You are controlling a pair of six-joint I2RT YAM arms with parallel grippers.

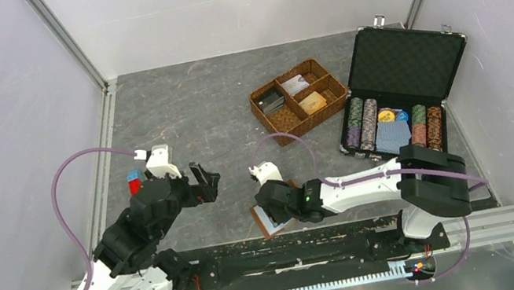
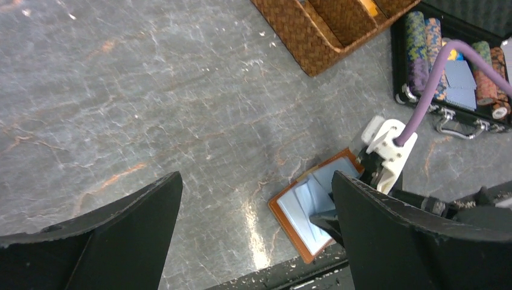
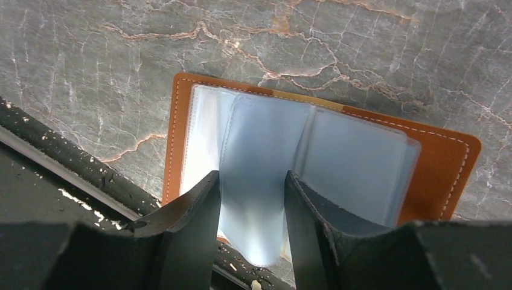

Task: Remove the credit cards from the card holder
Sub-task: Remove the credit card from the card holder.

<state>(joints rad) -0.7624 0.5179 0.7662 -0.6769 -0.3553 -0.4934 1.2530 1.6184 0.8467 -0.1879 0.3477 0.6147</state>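
Note:
The card holder (image 1: 266, 221) lies open on the grey table by the front rail, tan leather (image 3: 447, 163) outside and pale blue-grey sleeves (image 3: 356, 163) inside. My right gripper (image 3: 250, 178) hangs just over it. Its jaws stand part open, and one sleeve (image 3: 259, 151) bulges up between the fingers. In the left wrist view one dark finger of the right gripper (image 2: 323, 220) rests on the sleeves. A golden-orange card (image 1: 312, 102) lies in the woven basket. My left gripper (image 1: 204, 180) hovers wide open and empty to the left of the card holder (image 2: 284, 217).
The woven brown basket (image 1: 265, 116) stands behind the card holder, with a grey card and a dark one in its other compartments. At the right, an open black case (image 1: 398, 60) holds rows of poker chips (image 1: 369, 121) and a blue-patterned deck (image 1: 394, 137). The black front rail (image 3: 72, 163) runs just beside the card holder.

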